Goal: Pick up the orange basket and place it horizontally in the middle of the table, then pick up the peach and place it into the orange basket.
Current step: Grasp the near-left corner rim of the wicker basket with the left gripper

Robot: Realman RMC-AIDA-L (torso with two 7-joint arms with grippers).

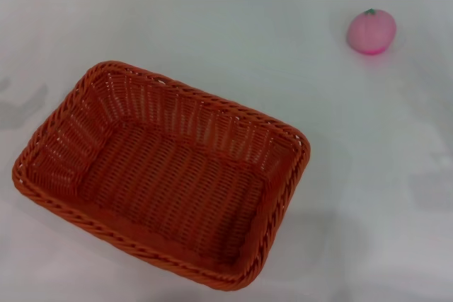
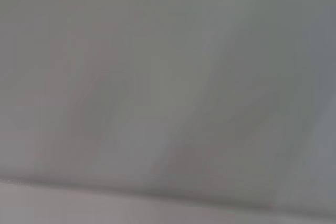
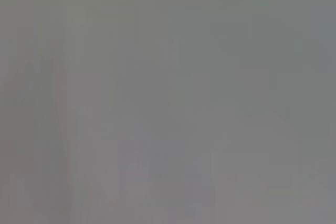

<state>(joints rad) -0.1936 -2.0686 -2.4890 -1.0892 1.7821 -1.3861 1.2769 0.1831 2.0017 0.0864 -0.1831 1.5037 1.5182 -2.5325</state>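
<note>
The orange basket (image 1: 163, 175) lies on the white table (image 1: 233, 33) at the near left in the head view, turned at a slant with its long side running from upper left to lower right. It holds nothing. The peach (image 1: 371, 31) rests on the table at the far right, well apart from the basket. Neither gripper nor arm shows in the head view. Both wrist views give only a plain grey surface with faint shadows.
Faint shadows fall on the table at the left edge and near the right edge. Open white tabletop stretches between the basket and the peach and along the far side.
</note>
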